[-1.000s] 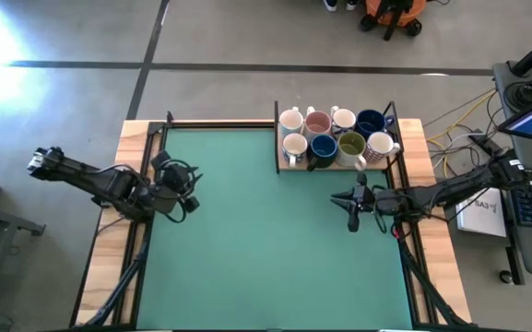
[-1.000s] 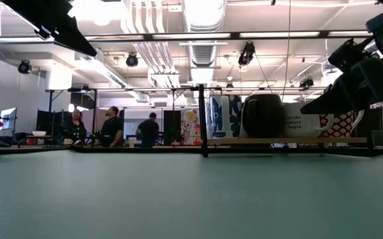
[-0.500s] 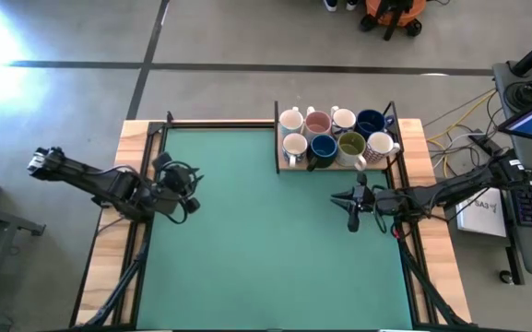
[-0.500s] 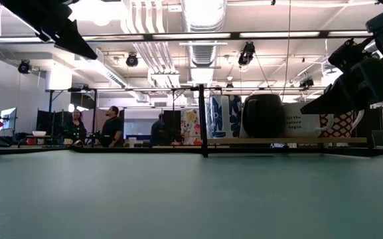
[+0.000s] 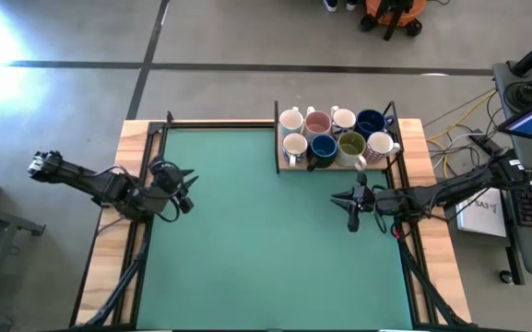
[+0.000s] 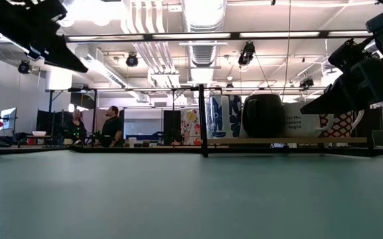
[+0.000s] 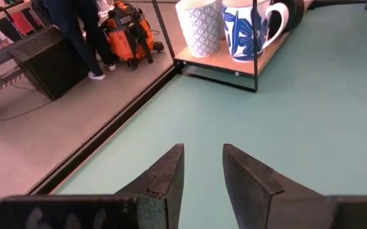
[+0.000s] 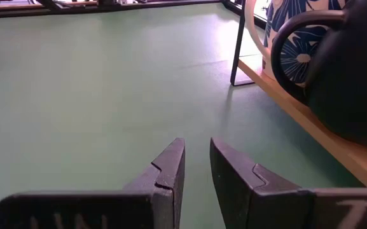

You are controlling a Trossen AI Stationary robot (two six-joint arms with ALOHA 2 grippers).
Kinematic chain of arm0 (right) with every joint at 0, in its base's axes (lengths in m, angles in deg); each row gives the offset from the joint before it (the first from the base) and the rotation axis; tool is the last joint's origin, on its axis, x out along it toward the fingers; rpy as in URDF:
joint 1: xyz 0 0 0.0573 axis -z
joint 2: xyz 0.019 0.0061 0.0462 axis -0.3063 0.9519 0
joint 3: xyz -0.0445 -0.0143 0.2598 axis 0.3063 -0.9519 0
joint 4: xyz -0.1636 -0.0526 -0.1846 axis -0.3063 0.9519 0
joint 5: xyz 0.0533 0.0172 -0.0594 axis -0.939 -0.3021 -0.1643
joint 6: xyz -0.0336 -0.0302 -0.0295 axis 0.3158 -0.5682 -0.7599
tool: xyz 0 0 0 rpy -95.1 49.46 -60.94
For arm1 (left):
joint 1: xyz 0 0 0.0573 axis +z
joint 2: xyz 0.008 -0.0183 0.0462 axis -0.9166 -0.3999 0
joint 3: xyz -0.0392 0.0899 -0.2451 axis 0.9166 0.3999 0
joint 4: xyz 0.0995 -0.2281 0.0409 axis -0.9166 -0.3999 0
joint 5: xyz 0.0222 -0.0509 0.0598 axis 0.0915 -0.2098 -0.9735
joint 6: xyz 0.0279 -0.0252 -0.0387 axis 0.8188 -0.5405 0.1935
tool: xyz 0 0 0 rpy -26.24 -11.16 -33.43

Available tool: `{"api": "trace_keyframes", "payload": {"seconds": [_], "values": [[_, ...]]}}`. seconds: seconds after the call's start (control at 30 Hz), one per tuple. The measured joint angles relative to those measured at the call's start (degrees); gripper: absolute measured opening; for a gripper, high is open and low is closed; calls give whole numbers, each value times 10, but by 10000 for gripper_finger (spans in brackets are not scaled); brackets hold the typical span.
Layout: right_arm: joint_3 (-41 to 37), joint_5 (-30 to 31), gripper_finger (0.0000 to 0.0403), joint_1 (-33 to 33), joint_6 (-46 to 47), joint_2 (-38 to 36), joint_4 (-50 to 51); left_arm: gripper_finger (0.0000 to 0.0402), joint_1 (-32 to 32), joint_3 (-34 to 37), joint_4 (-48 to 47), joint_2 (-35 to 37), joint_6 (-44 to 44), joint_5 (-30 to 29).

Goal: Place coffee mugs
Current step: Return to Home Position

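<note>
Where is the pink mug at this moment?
In the high view, the pink mug stands in the shelf's back row at the table's far right corner, right of a white mug and behind a blue mug.

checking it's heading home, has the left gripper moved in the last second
Yes. In the high view the left gripper has drawn back slightly toward the table's left wooden edge, away from the shelf of coffee mugs.

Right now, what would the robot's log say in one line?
mugs: eight on shelf | left hand: open, empty, at left edge of table | right hand: open, empty, just in front of shelf
</note>
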State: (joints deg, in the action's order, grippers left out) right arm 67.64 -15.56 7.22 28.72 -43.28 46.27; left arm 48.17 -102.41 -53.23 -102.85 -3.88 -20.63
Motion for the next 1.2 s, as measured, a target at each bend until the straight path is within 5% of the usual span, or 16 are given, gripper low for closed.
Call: {"api": "trace_keyframes", "payload": {"seconds": [0.17,0.33,0.6,1.2], "values": [[0,0,66,0,0,0,0,91,0,44,33,47,-14,1],[0,0,66,0,0,0,0,91,-1,118,199,130,-52,8],[0,0,66,0,0,0,0,91,-1,210,424,240,28,10],[0,0,66,0,0,0,0,91,-1,292,428,347,49,10]]}}
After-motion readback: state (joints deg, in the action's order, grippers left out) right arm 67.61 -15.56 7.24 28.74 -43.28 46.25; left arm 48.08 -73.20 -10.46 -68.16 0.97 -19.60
